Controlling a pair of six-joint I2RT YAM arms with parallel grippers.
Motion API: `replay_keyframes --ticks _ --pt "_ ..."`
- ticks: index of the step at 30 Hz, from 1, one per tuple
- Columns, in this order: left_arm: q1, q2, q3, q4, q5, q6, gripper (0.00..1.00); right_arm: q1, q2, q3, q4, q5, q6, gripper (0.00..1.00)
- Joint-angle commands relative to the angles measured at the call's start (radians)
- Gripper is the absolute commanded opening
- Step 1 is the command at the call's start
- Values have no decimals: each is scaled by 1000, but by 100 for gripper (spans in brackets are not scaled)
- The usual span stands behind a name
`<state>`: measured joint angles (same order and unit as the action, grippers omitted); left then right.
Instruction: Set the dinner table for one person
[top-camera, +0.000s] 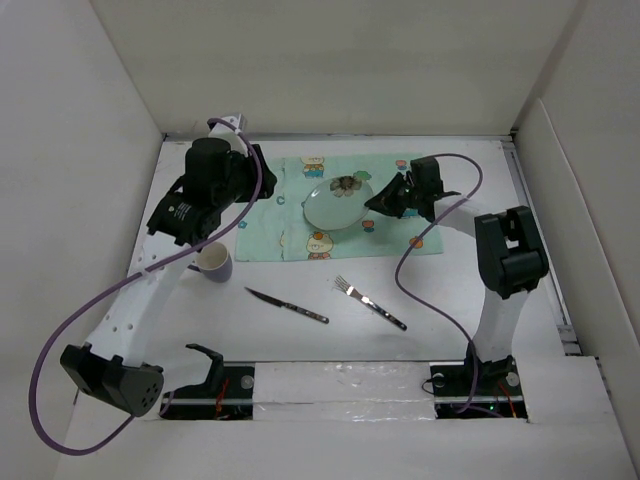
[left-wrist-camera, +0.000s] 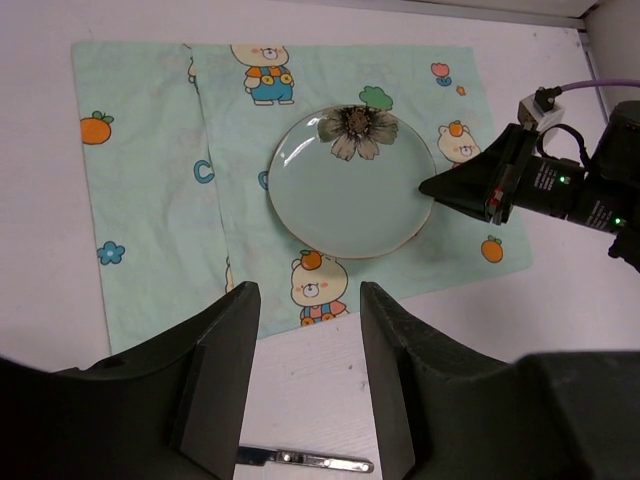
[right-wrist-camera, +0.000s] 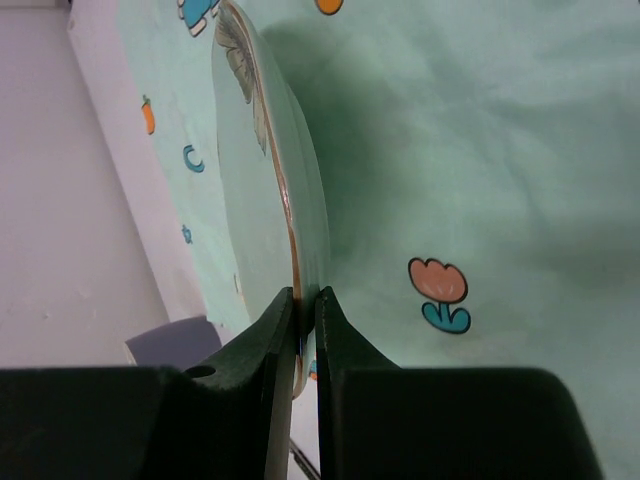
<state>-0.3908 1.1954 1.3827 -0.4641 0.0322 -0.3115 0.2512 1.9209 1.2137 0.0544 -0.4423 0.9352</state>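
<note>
The counter is lying flat beneath both arms, filling the space between the white walls. It is a plain matte white surface, with its long axis running left to right across the top view. A mint-green cartoon-printed placemat is lying on its far half. A pale green plate with a dark flower at its rim is sitting over the middle of that cloth.

The right pincer is gripping the plate by its right rim, and its jaws are nearly together, with only the thin edge between them. From the right wrist the plate is showing edge-on, so it seems tilted off the cloth. Whether its far rim is touching the placemat I cannot tell.

The counter is lying straight below this pincer, so the coming move is probably a short lowering. The right arm is the nearer one for it.

The left pincer is hovering above the left edge of the placemat. Its jaws are standing partly open with nothing between them.

Nearer the arm bases, a knife and a fork are lying on the bare counter, well apart from the plate. A cup is standing just off the placemat's near left corner.
</note>
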Motion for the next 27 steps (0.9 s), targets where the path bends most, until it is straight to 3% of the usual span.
replay_keyframes --ticks 1,8,12,18,20,21,22,23,25,27 --pt "1 -23 -22 -8 -22 -1 42 25 -17 78 199 -62 65 0" --pt "1 -23 -42 5 -2 -18 42 34 17 23 226 -38 108 0" --pt "1 -25 -53 12 9 -23 42 34 -2 -14 129 17 57 31" --pt "1 -7 10 -2 -5 2 41 25 -31 -23 -3 66 -28 46" --pt "1 4 56 -11 -8 6 35 25 -60 0 -48 114 -72 48" --pt "1 7 70 -13 -9 8 31 25 -74 33 -148 134 -123 54" --pt "1 12 117 -13 -11 11 10 25 -110 64 -244 187 -174 58" --pt "1 12 118 -13 -11 11 10 25 -111 76 -245 188 -199 58" --pt "1 7 153 -2 -12 3 0 25 -149 98 -295 214 -235 60" --pt "1 0 176 -1 -12 -9 0 16 -186 101 -329 223 -265 59"
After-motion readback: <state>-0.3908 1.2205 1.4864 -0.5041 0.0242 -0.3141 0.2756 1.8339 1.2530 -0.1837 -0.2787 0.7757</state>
